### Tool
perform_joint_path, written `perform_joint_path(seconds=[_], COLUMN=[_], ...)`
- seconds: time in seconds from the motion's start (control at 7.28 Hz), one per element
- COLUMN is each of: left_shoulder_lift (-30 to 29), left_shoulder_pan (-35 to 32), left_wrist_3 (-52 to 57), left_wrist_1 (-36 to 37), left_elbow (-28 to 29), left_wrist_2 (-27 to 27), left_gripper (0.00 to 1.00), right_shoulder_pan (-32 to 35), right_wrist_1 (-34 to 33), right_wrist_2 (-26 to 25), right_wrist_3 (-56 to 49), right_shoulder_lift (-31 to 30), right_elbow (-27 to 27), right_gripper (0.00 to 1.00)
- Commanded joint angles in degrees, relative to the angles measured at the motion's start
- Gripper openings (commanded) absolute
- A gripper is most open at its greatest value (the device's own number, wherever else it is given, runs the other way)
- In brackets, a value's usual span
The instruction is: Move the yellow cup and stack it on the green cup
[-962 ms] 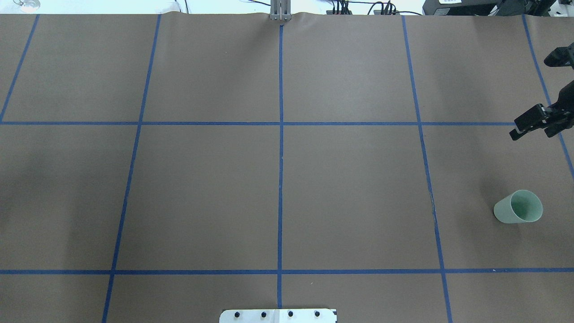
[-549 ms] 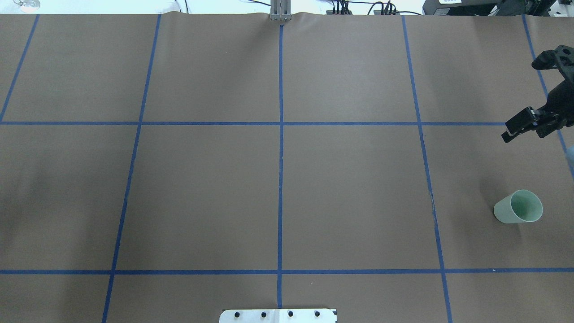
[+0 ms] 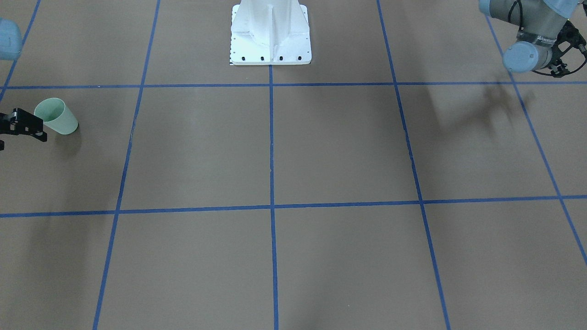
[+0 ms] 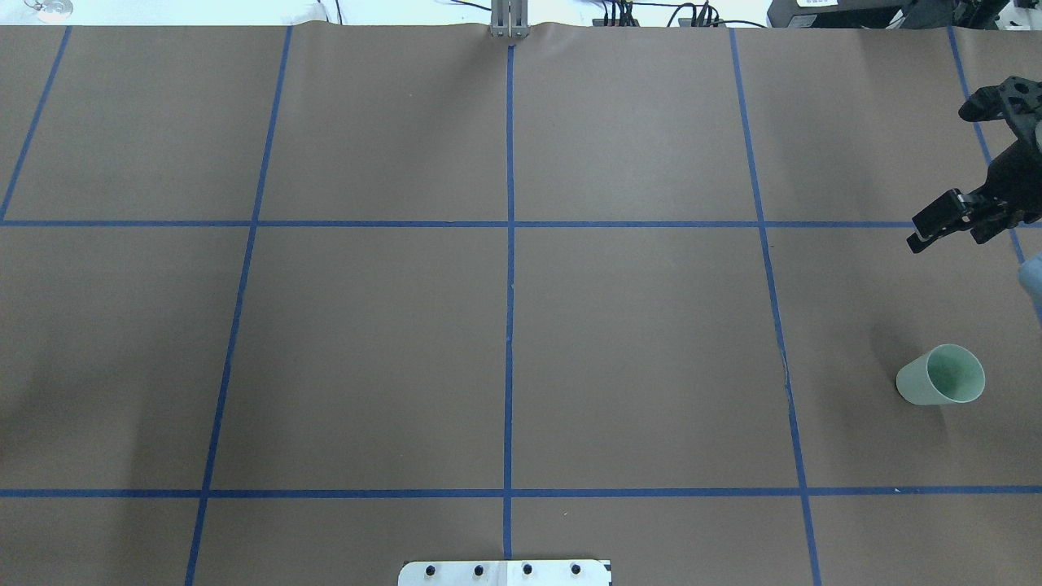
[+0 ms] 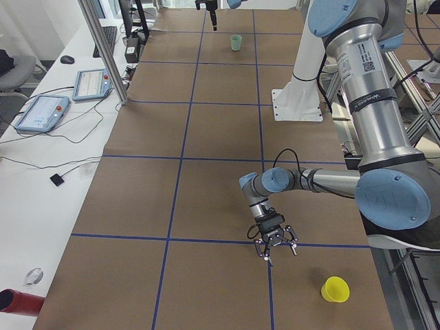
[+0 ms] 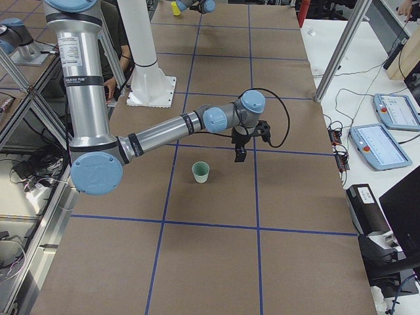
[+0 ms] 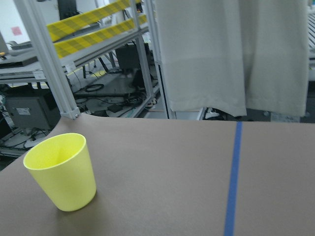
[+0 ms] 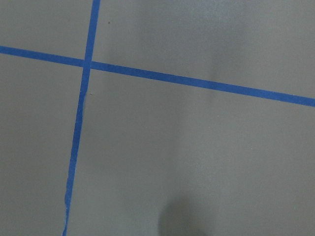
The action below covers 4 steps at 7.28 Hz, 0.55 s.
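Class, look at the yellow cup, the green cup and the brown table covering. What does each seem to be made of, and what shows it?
The yellow cup: probably plastic; thin, evenly coloured wall, smooth with a soft sheen. The green cup: likely the same plastic, pale and matte-looking. The table covering: seems brown paper, matte, rippled at its far edge.

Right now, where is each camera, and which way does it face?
Overhead: behind robot, looking forward, down; right tool, green cup.
Front-facing: opposite, facing robot base; left arm.
Exterior left: table end, looking along; left arm, yellow cup.
Exterior right: other end; right arm.
Left wrist: low, toward yellow cup; no tool.
Right wrist: downward onto blue tape; no tool.
Side views share both cups.
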Motion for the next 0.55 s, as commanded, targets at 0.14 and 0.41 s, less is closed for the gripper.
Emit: perform_joint_path(seconds=[0.14, 0.41], left_shoulder_lift=[0.2, 0.4], left_shoulder_pan=[2.8, 5.8], left_wrist_3=[-5.0, -8.0], left_wrist_1=[0.3, 0.2], left_elbow=[3.9, 4.5], left_wrist_2=[-3.9, -8.9], left_gripper=[0.99, 0.99], right_shoulder_pan=[0.0, -0.3], right_wrist_1=[0.0, 0.0], right_wrist_2=[0.1, 0.1], right_wrist_3=[0.1, 0.1], right_shoulder_lift=[-0.4, -0.5], right_elbow=[0.2, 0.1], right_gripper=[1.0, 1.0])
